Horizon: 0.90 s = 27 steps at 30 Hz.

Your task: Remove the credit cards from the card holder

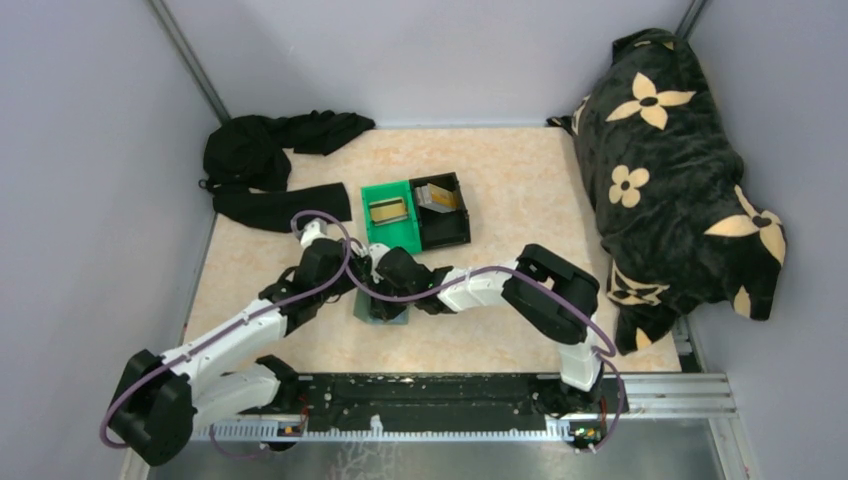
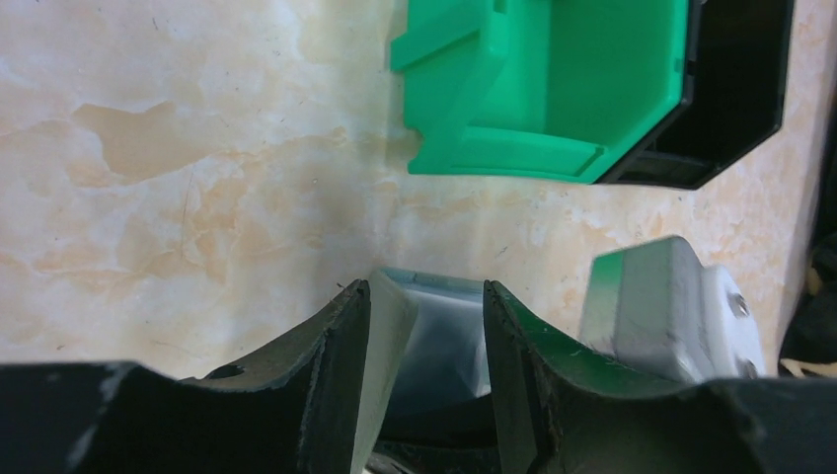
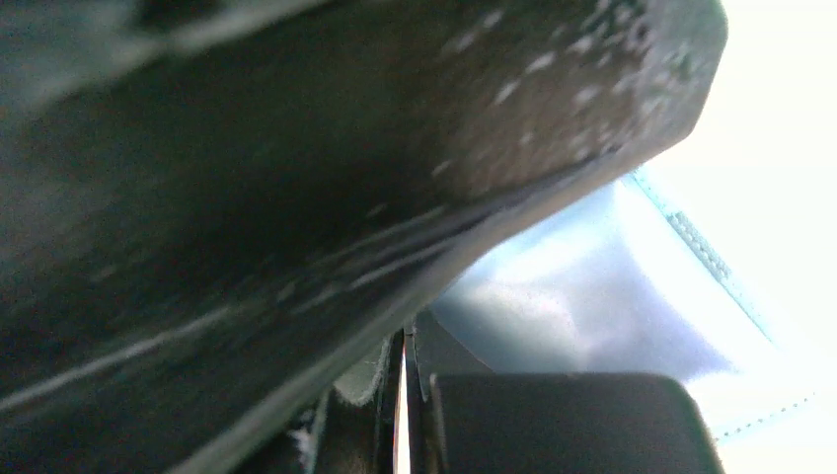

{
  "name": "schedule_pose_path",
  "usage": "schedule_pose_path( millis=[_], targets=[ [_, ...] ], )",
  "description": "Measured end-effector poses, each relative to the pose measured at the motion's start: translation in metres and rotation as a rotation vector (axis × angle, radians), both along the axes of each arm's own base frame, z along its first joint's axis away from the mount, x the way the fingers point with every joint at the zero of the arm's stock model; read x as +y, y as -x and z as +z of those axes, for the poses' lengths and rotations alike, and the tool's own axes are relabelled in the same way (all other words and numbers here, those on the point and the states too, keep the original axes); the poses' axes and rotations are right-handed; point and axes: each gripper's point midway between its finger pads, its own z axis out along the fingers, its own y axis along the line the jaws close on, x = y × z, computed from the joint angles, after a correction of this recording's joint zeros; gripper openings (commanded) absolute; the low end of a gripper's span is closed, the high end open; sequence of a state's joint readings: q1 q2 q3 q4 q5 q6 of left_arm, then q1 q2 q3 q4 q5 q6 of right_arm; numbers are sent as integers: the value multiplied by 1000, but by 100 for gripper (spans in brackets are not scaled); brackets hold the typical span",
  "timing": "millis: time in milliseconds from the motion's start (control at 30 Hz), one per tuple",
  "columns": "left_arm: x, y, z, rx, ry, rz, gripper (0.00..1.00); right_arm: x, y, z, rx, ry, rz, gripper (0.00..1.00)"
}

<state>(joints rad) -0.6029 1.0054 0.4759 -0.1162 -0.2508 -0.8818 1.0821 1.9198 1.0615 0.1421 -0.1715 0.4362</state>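
The grey-blue card holder (image 1: 383,312) lies on the table where both arms meet. In the left wrist view its panel (image 2: 439,331) bows between my left gripper's (image 2: 426,291) two fingers, which are part open around it. A pale flat piece (image 2: 390,346) leans on the left finger; I cannot tell whether it is a card or a panel. My right gripper (image 1: 388,296) is shut and comes in from the right. Up close, its tips (image 3: 405,341) show only a thin slit of light, with the card holder (image 3: 592,286) just beyond. One tan-gold credit card (image 1: 388,210) lies in the green bin, another (image 1: 437,195) in the black bin.
The green bin (image 1: 375,230) and black bin (image 1: 452,228) stand side by side just beyond the arms, and both show in the left wrist view (image 2: 553,89) (image 2: 735,89). Black clothing (image 1: 265,165) lies at the back left. A black flowered pillow (image 1: 670,190) fills the right side.
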Motion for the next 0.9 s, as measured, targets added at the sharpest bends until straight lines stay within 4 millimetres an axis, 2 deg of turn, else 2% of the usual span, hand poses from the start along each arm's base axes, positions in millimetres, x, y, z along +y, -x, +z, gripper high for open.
schedule_pose_path(
  millis=[233,300,367,533,600,700,767,900],
  targets=[
    [3,3,-26,52,-3,31,53,-9,10,0,35,-16,11,0],
    [6,12,-42,106,-35,18,53,-12,8,1,32,-17,1,0],
    [11,30,-65,192,-82,-5,53,-16,2,2,23,-18,-20,0],
    [10,36,-65,200,-73,-23,52,-33,-20,10,-12,-13,-92,0],
    [12,39,-65,200,-73,-28,52,-37,-28,17,-37,-13,-119,7],
    [13,43,-65,198,-70,-30,52,-41,-38,29,-65,-23,-152,24],
    [14,44,-65,197,-70,-32,52,-45,-44,37,-83,-29,-170,31],
    [14,44,-65,197,-73,-37,52,-54,-51,36,-93,-7,-192,43]
  ],
)
